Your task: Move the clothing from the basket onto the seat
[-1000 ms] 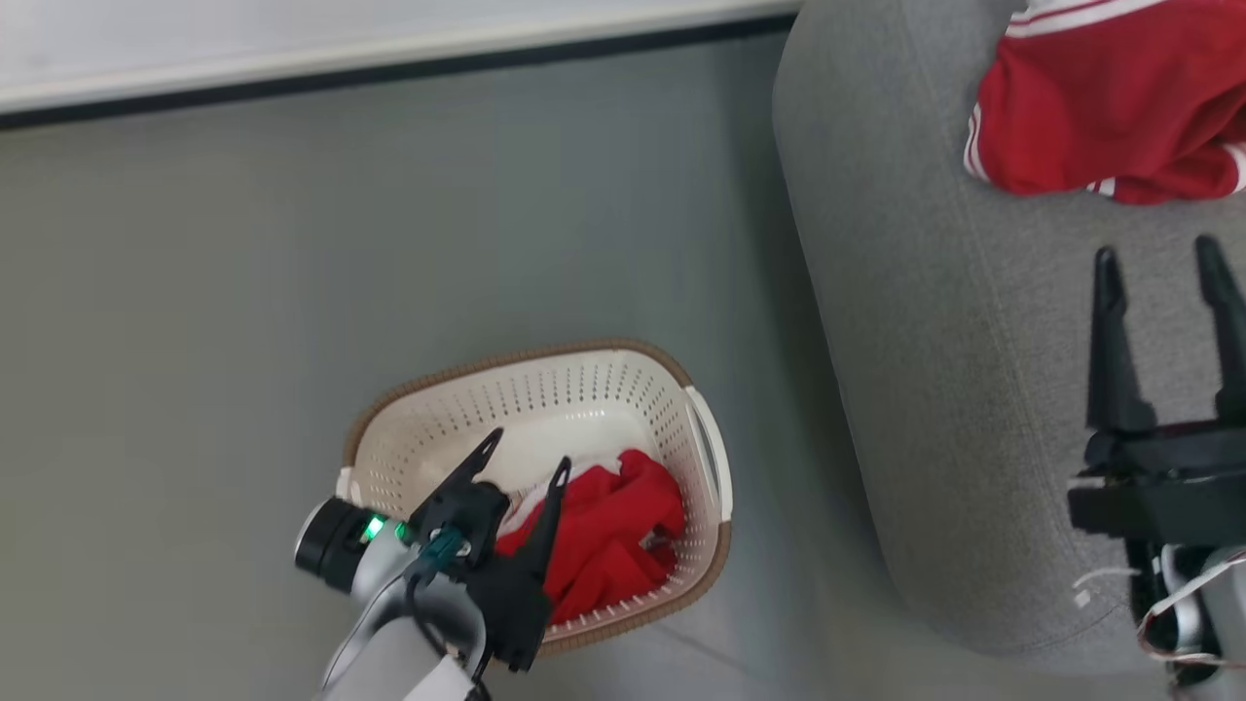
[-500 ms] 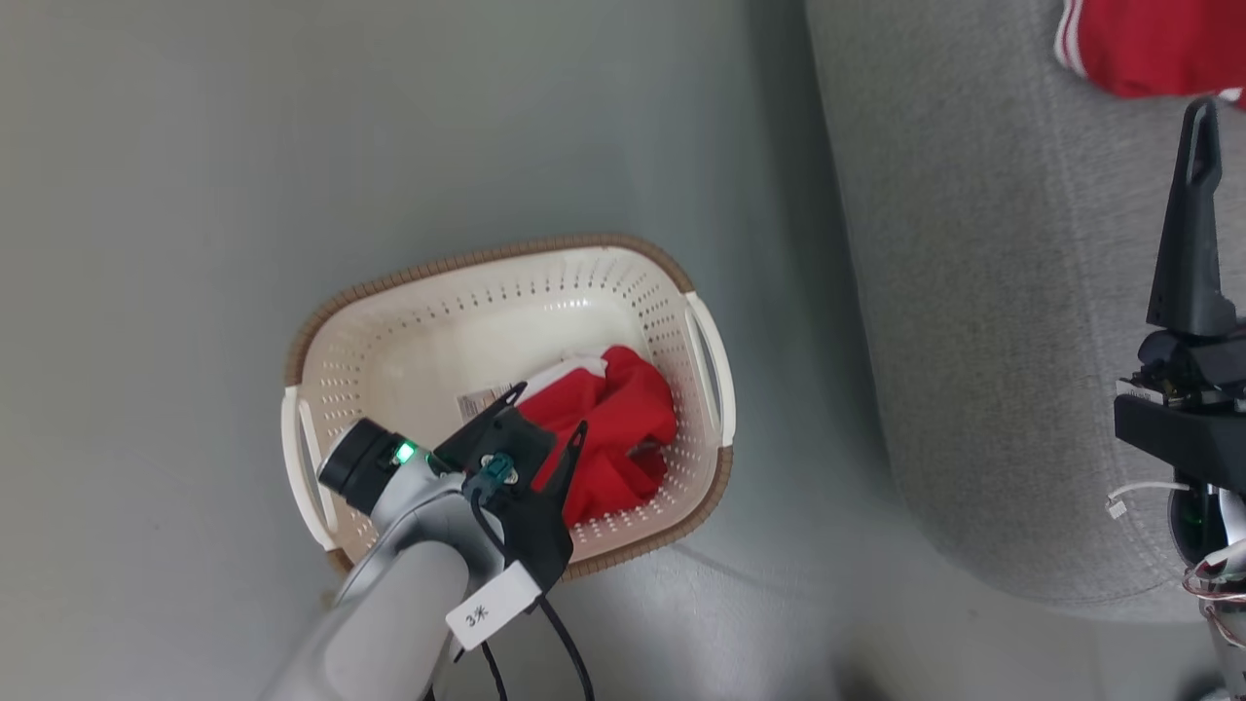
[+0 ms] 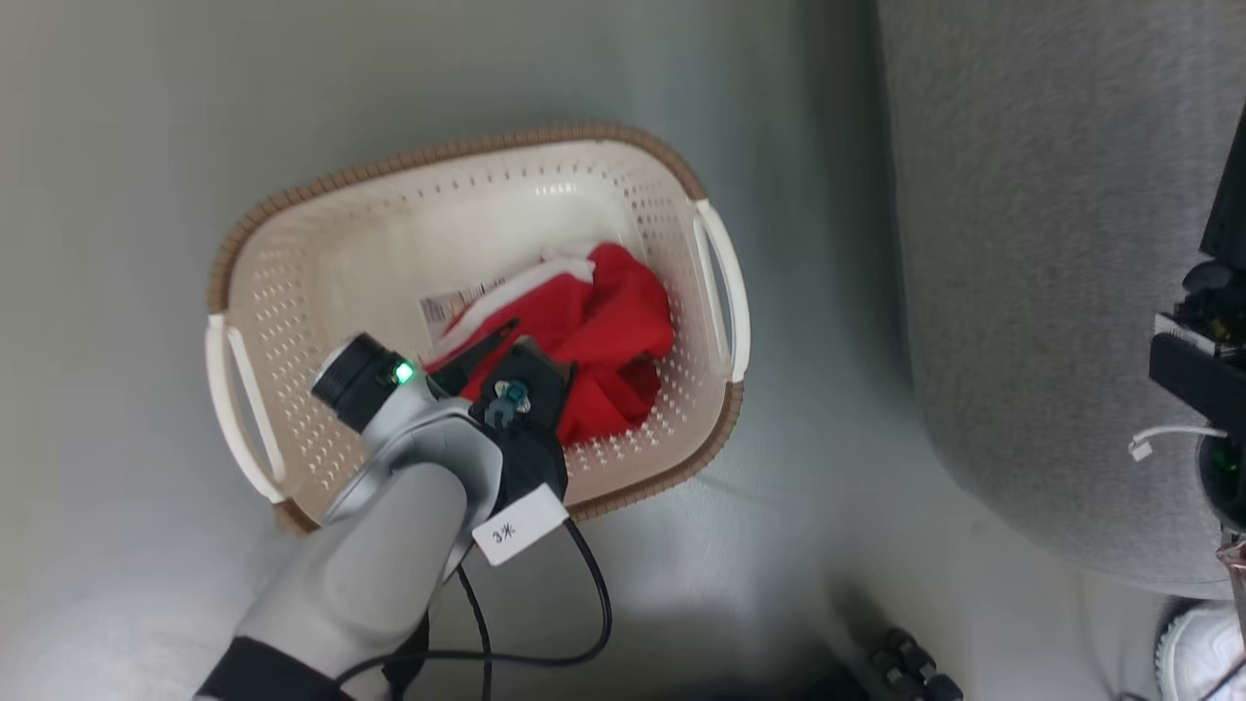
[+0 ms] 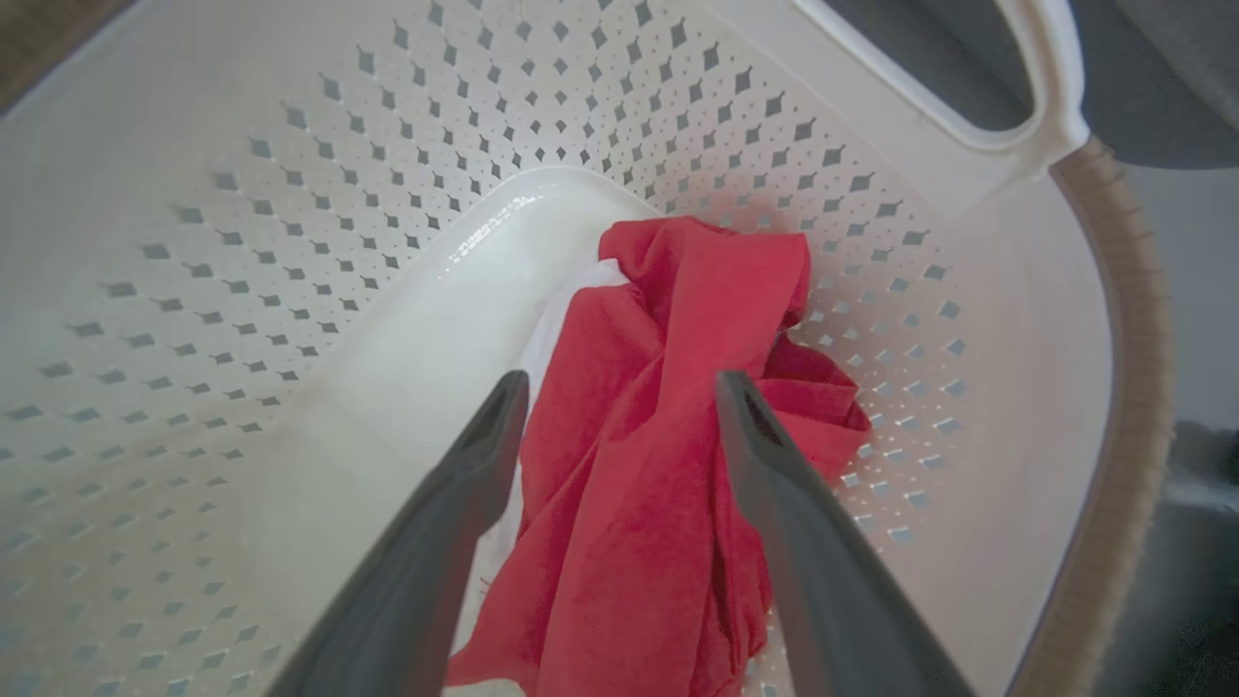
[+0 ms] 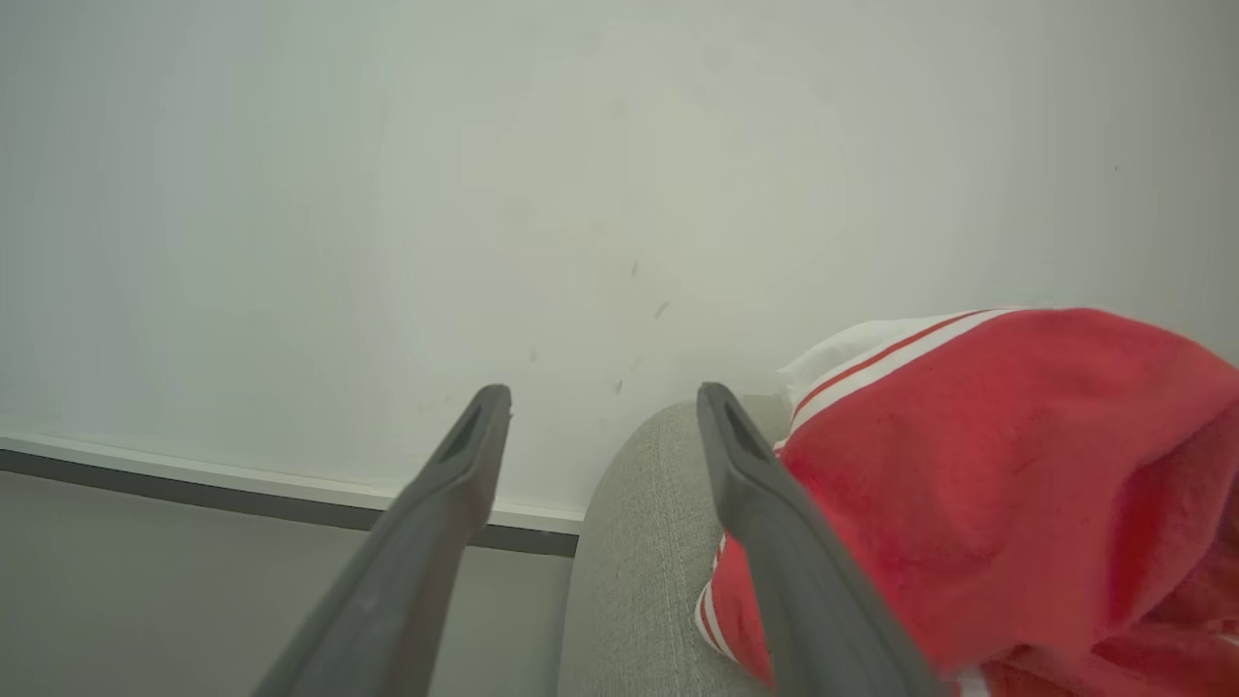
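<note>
The cream basket (image 3: 467, 166) with a brown rim stands on the floor, left of the grey seat (image 3: 1022, 292). A crumpled red piece of clothing (image 3: 608, 326) with a white stripe lies in the basket's right half. My left gripper (image 3: 540, 349) reaches down into the basket. In the left wrist view this gripper (image 4: 619, 382) is open, its fingers above the red clothing (image 4: 658, 436) near the basket wall (image 4: 290, 194). My right gripper (image 5: 602, 392) is open and empty above the seat (image 5: 639, 552), beside a second red garment (image 5: 987, 484) with white stripes lying there.
Grey floor surrounds the basket. A black cable (image 3: 584, 623) and a white tag (image 3: 516, 526) hang from my left arm. Dark round parts (image 3: 910, 667) sit at the bottom edge. My right arm's dark body (image 3: 1202, 360) shows at the right edge. A white wall (image 5: 484, 194) stands behind the seat.
The head camera has tipped down, so the basket sits higher in the picture. My left gripper has lowered further into the basket, toward the red clothing. Both grippers stay open.
</note>
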{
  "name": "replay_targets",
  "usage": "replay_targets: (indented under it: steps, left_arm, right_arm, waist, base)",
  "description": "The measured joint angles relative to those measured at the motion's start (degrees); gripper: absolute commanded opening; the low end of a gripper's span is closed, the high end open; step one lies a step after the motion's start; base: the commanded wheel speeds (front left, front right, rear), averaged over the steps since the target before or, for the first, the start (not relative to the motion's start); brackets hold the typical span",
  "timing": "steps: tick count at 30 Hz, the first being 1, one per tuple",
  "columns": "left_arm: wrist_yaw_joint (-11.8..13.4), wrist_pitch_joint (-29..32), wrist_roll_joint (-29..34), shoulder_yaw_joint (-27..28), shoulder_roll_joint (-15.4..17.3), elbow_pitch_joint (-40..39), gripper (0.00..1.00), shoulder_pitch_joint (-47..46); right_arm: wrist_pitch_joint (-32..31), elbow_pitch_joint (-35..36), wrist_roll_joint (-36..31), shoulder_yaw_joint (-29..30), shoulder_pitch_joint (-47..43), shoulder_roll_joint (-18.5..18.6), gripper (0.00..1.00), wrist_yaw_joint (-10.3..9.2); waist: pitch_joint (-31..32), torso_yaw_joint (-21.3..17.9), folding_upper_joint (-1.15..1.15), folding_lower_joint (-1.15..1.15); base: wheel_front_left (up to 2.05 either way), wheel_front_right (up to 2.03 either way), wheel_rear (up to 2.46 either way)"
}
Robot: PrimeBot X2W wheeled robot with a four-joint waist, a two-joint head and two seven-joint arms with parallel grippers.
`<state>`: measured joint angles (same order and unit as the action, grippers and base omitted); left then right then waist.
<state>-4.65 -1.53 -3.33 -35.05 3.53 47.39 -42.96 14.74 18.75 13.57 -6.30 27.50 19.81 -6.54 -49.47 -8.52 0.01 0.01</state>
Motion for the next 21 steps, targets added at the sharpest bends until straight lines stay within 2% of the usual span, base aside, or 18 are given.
replay_targets:
  steps: [6, 17, 18, 19, 20, 21]
  left_arm:
    - [-0.90, -0.04, 0.40, -0.75, 0.00, 3.25, 1.00, -2.61]
    - [-0.31, -0.59, 0.96, -0.94, -0.20, 8.66, 1.00, -6.72]
    - [-0.31, -0.58, 0.96, -0.94, -0.26, 9.24, 0.82, -7.09]
    - [-0.31, -0.58, 0.94, -0.92, -0.26, 9.65, 0.19, -7.35]
    - [-0.33, -0.60, 0.94, -0.96, -0.26, 9.98, 0.00, -7.41]
    - [-0.35, -0.73, 0.92, -1.01, -0.29, 10.21, 0.00, -7.41]
  right_arm:
    - [0.00, 0.36, -0.87, -0.13, 1.70, -0.49, 1.00, -0.01]
    - [0.00, 1.26, -3.42, -1.97, 2.76, -1.24, 1.00, -0.01]
    - [0.00, 1.29, -3.53, -2.02, 2.79, -1.24, 1.00, -0.01]
    - [0.00, 1.29, -3.54, -2.08, 2.83, -1.25, 1.00, -0.01]
    - [0.00, 1.20, -3.56, -2.13, 2.94, -1.27, 1.00, -0.01]
    - [0.00, 0.96, -3.58, -2.15, 3.14, -1.29, 1.00, 0.00]
  waist:
    - [-4.67, -0.48, 0.00, -0.01]
    - [-8.60, -1.75, 0.00, -0.01]
    - [-8.68, -1.83, 0.00, -0.01]
    - [-8.75, -1.90, 0.00, -0.01]
    - [-8.77, -1.94, 0.00, -0.01]
    - [-8.71, -1.96, 0.00, -0.01]
  base:
    - [0.00, 0.00, 0.00]
    - [0.00, 0.00, 0.00]
    - [0.00, 0.00, 0.00]
    - [0.00, 0.00, 0.00]
    - [0.00, 0.00, 0.00]
    - [0.00, 0.00, 0.00]
